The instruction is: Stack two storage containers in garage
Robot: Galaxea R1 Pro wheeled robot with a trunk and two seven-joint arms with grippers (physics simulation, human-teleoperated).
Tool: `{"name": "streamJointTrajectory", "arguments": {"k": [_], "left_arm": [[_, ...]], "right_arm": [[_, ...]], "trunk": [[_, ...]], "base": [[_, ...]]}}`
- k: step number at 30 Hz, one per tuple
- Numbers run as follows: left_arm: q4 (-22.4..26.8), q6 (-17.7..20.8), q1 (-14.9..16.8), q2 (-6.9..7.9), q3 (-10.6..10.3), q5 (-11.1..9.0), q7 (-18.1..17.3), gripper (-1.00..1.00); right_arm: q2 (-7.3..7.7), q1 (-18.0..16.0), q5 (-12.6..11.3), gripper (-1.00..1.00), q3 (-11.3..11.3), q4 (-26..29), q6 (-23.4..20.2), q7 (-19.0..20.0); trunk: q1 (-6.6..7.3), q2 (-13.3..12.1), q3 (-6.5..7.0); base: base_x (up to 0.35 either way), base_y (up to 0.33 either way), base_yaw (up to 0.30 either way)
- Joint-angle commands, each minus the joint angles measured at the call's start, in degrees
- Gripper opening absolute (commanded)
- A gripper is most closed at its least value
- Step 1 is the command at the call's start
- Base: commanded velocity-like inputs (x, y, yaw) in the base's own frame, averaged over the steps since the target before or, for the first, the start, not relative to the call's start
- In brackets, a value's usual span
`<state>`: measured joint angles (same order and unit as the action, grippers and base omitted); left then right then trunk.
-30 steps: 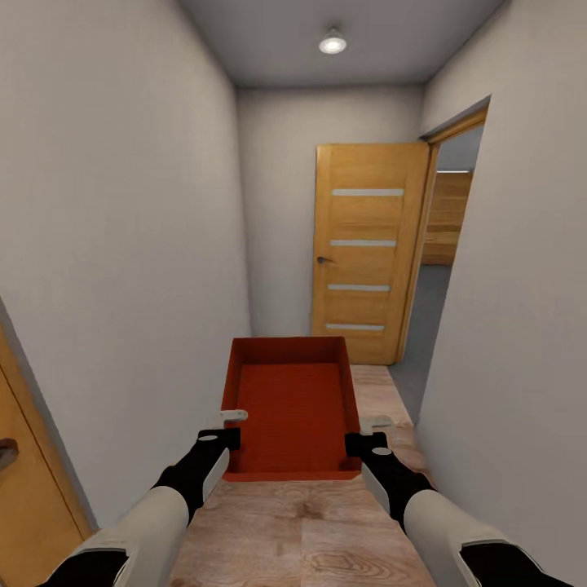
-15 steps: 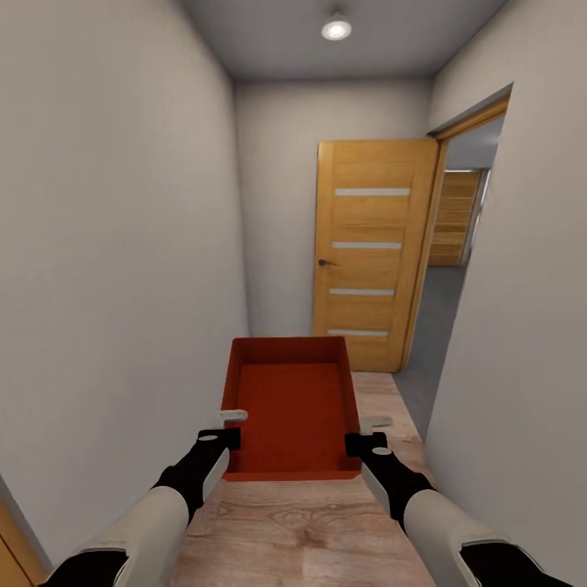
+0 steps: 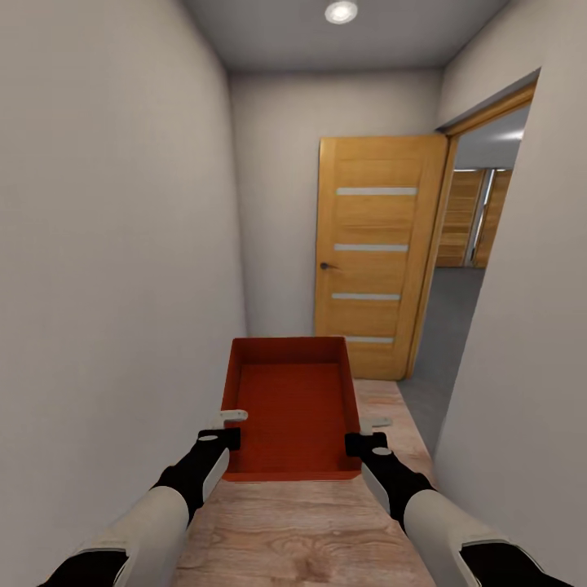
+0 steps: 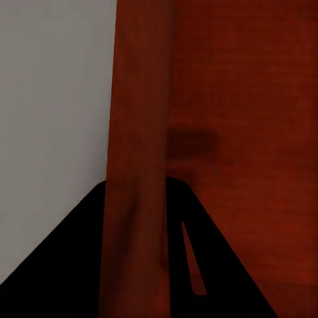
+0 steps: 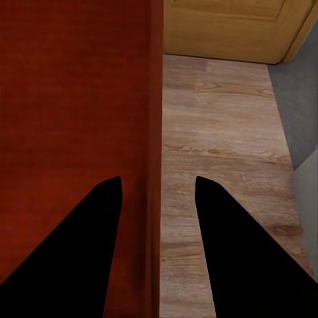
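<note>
One orange-red rectangular plastic bin (image 3: 293, 408), unlabelled, held between left end effector (image 3: 231, 426) and right end effector (image 3: 365, 433), the left clamping a side wall, the right open around the other.

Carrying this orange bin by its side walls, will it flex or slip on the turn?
The storage container looks empty, so probably light. Its thin walls may flex slightly. Only the left tool pinches a wall, the right tool is open around the other, so it might tilt if jolted.

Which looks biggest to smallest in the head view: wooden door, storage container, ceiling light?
1. wooden door, largest, though it stands farther off.
2. storage container, held up close between both grippers, so nearness inflates it.
3. ceiling light, smallest, cut by the frame's edge.
</note>
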<state>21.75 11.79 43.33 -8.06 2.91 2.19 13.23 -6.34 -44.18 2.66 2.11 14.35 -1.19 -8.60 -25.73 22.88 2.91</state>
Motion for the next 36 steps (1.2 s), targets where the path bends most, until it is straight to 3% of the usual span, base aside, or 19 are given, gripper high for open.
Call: {"name": "streamJointTrajectory", "arguments": {"k": [1, 36], "left_arm": [[0.23, -3.08, 0.00, -0.11, 0.34, 0.44, -0.14, -1.00], [0.28, -3.12, 0.00, -0.06, 0.34, 0.44, -0.14, -1.00]], "right_arm": [[-0.40, -0.01, -0.67, -1.00, -0.27, -0.13, -0.13, 0.18], [-0.25, -0.01, -0.66, -1.00, -0.35, -0.11, -0.13, 0.15]], "trunk": [[-0.05, 0.04, -0.03], [-0.05, 0.04, -0.03]], "base": [[0.322, 0.000, 0.000], [0.322, 0.000, 0.000]]}}
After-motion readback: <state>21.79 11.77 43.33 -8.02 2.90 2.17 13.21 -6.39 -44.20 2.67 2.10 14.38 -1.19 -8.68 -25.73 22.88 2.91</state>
